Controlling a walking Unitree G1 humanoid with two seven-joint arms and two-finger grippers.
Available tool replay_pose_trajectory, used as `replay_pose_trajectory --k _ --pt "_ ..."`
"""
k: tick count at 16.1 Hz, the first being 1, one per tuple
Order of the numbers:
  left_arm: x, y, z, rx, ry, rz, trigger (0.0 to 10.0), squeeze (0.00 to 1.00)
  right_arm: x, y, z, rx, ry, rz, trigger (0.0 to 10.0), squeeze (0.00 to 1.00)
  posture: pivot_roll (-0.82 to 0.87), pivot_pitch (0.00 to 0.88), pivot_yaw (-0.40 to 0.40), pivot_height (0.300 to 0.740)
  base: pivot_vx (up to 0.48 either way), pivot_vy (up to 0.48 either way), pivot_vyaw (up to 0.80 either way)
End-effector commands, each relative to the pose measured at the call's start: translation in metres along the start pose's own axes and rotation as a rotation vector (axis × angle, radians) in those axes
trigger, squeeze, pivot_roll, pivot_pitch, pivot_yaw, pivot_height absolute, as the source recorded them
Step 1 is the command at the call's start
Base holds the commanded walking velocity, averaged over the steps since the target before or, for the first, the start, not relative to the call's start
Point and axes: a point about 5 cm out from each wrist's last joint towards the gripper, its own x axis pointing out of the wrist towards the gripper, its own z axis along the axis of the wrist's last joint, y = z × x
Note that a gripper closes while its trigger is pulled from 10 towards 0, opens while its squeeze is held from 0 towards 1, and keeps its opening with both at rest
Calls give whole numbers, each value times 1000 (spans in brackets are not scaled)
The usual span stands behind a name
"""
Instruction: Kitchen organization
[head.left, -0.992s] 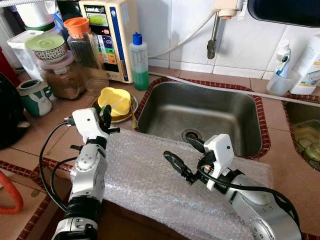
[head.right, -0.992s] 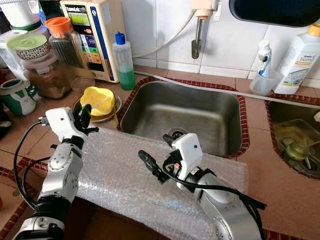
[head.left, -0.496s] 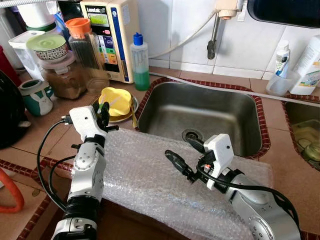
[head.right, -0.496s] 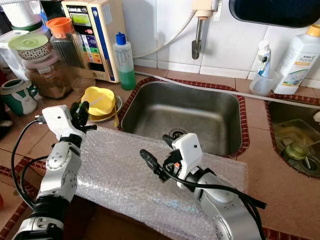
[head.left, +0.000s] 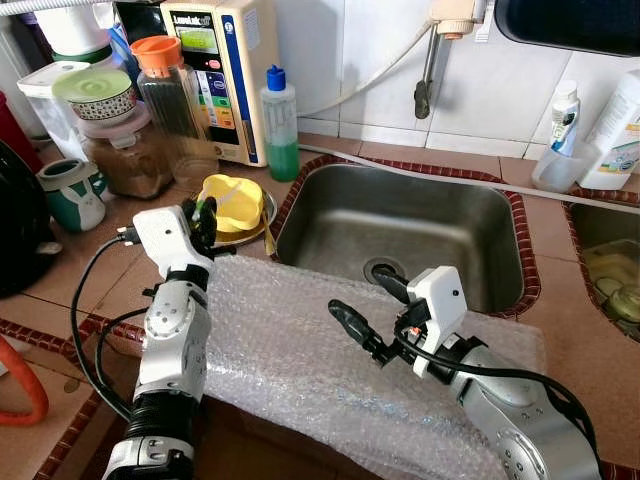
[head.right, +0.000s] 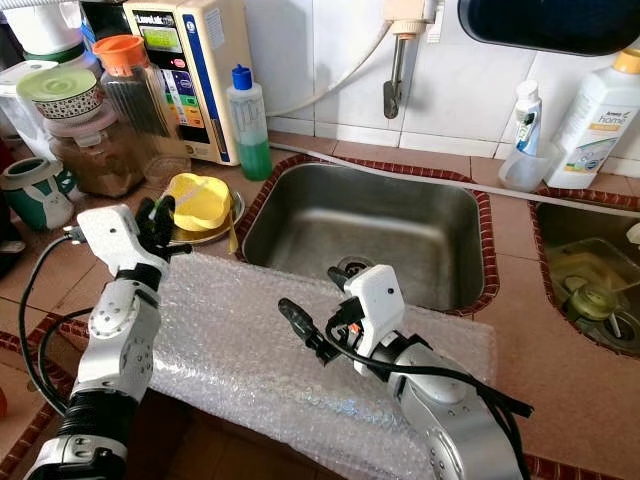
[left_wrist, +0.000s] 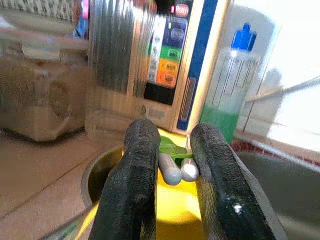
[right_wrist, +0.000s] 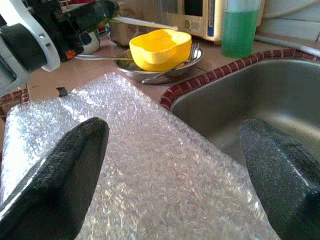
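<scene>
Writing on the water filter (head.left: 218, 60) is too small to read. The left gripper (left_wrist: 172, 165) pinches two grey utensil handles (left_wrist: 176, 170) above the yellow bowl (head.left: 232, 201). The right gripper (head.left: 365, 310), fingers spread wide and holding nothing, hovers over the bubble wrap (head.left: 300, 350) beside the sink (head.left: 400, 230).

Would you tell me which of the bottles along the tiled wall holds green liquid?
The blue-capped clear bottle beside the beige appliance, left of the sink. The white bottles on the right show no green.
</scene>
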Motion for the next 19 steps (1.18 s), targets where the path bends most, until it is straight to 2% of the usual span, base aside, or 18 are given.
replay_pose_trajectory --k 1,2,3,4,5,6,7,9,13,14,15,19 --pt "1 2 7 -10 -26 6 4667 0 0 -4 3 -8 -16 -21 10000 0 -245 73 74 740 0 0 0" --pt "2 0 13 -16 -41 4 4824 0 1 -4 4 -9 -17 -23 10000 0 -243 72 73 740 0 0 0" --pt "3 -4 21 -32 -68 -7 5725 0 2 -5 4 -3 -20 -26 10000 0 -240 71 73 740 0 0 0" --pt "3 -6 25 -43 -80 -13 5725 0 2 -5 4 4 -23 -30 10000 0 -240 71 73 740 0 0 0" --pt "3 -12 31 -64 -94 -40 7804 0 3 -7 5 35 -33 -47 10000 0 -233 72 75 740 0 0 0" --pt "2 -17 36 -88 -102 -67 8392 0 5 -9 6 58 -42 -60 10000 0 -232 72 74 740 0 0 0" --pt "0 -25 39 -121 -97 -106 10000 0 8 -12 9 87 -55 -72 10000 0 -229 72 76 740 0 0 0" --pt "-8 -38 42 -172 -84 -166 10000 0 13 -20 16 159 -95 -105 10000 0 -225 67 78 740 0 0 0" --pt "-17 -56 41 -196 -49 -266 10000 0 26 -31 33 373 -195 -130 10000 0 -221 61 83 740 0 0 0" --pt "-19 -60 38 -185 -33 -294 10000 0 29 -32 40 438 -228 -109 10000 0 -218 60 84 740 0 0 0" --pt "-20 -62 37 -186 -16 -315 10000 0 33 -30 47 566 -273 -55 10000 0 -217 60 84 740 0 0 0" --pt "-24 -76 36 -217 12 -398 10000 0 39 -25 57 769 -328 61 10000 0 -215 57 88 740 0 0 0"
